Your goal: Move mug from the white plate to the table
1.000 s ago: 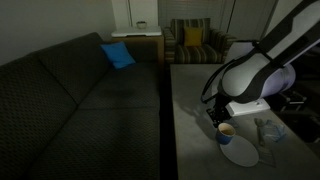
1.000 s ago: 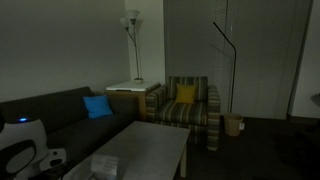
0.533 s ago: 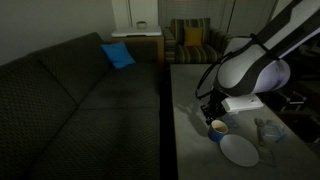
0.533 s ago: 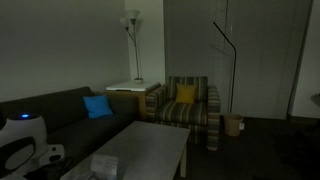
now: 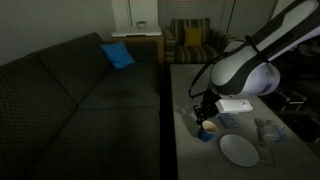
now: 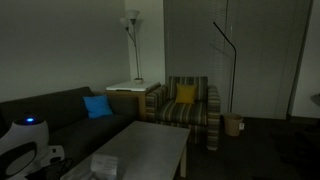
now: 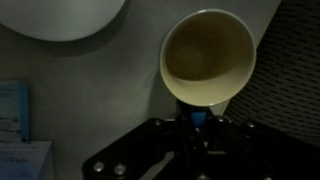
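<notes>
Carried leftward off the white plate [image 5: 240,150] since a second ago, the mug [image 5: 209,129] now hangs low over the bare table [image 5: 185,90] at centre-right, the gripper [image 5: 205,120] pinching its handle, seemingly to keep it upright for setting down.

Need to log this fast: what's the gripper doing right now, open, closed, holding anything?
Gripper: closed, jaws pinching the handle of the mug, which is apart from the white plate.
</notes>
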You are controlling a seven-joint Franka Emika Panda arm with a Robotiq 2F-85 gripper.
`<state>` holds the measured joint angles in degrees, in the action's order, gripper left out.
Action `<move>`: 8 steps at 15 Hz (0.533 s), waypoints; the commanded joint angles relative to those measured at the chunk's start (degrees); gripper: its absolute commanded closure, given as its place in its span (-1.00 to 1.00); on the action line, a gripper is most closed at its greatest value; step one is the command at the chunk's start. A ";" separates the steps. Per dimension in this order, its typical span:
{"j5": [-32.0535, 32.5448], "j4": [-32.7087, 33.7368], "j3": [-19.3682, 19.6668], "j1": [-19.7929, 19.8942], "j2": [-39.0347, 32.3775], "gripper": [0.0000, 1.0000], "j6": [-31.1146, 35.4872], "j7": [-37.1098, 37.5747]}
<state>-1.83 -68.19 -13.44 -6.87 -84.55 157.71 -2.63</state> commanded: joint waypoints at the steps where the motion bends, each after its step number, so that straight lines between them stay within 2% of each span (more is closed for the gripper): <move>1: -1.38 0.47 -2.22 1.67 -0.41 0.93 -0.93 -4.03; 8: -0.88 -0.16 2.60 -0.82 -0.38 0.93 -0.94 -1.02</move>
<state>-2.19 -67.91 -12.84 -7.00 -84.93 157.53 -4.18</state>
